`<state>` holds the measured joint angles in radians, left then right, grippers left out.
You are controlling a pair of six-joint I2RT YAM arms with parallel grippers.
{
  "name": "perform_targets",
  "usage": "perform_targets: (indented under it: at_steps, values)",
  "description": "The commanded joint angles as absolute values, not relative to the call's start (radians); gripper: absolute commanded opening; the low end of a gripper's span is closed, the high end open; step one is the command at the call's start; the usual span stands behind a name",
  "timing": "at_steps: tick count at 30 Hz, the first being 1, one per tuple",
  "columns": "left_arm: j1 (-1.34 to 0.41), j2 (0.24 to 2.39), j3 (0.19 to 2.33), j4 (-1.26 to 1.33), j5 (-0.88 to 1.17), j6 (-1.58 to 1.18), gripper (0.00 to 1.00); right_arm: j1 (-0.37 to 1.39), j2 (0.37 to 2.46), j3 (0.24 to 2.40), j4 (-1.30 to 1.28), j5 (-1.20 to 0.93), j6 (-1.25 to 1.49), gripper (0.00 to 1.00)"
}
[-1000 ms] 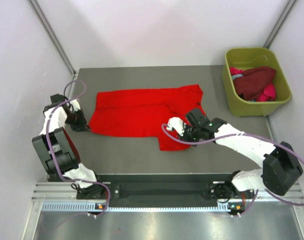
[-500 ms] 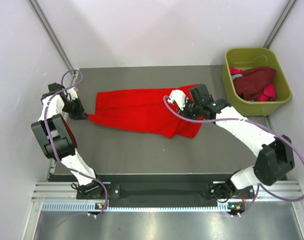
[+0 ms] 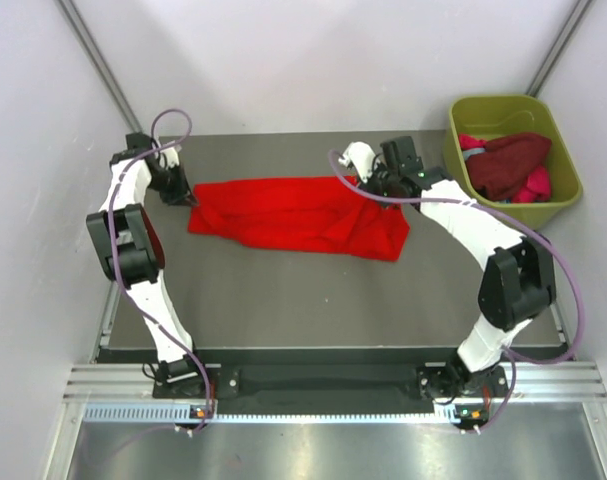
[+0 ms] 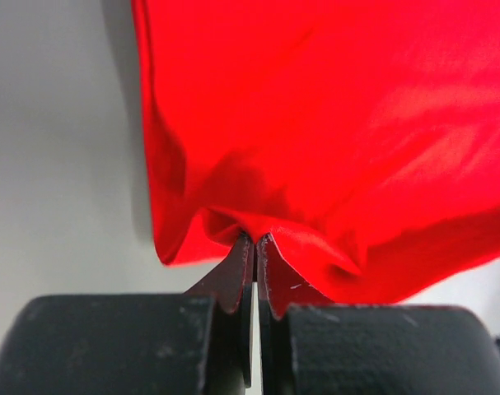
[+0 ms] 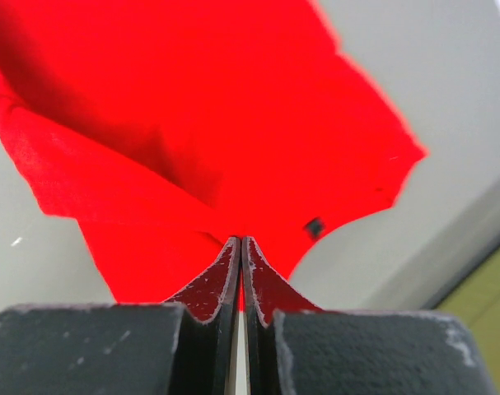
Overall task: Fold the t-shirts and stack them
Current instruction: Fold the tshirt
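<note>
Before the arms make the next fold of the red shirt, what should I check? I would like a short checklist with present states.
1. Left fingers shut on the left edge of the red t-shirt: ok.
2. Right fingers shut on its right edge: ok.
3. Shirt spread flat: not ok, it is bunched near the right end.
4. Shirt within the table edges: ok.
5. Olive tub apart from the shirt: ok.
6. How many cloth layers each pinch holds: cannot tell.
</note>
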<state>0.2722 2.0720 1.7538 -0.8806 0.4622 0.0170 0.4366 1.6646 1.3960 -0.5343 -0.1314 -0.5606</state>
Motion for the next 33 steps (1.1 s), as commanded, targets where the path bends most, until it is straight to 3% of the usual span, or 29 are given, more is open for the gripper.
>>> perform_targets:
  at_steps: [1,25,33]
  values:
    - [0.259,2.111,1.883,-0.885,0.45,0.011,0.0,0.403,1.719,1.518,-0.463,-0.121,-0.557,0.0]
    - [0.189,2.321,2.154,-0.841,0.319,0.034,0.0,0.316,2.129,1.916,-0.428,-0.101,-0.52,0.0]
    - [0.21,2.238,2.063,-0.847,0.293,0.02,0.0,0.301,2.157,1.945,-0.422,-0.084,-0.509,0.0]
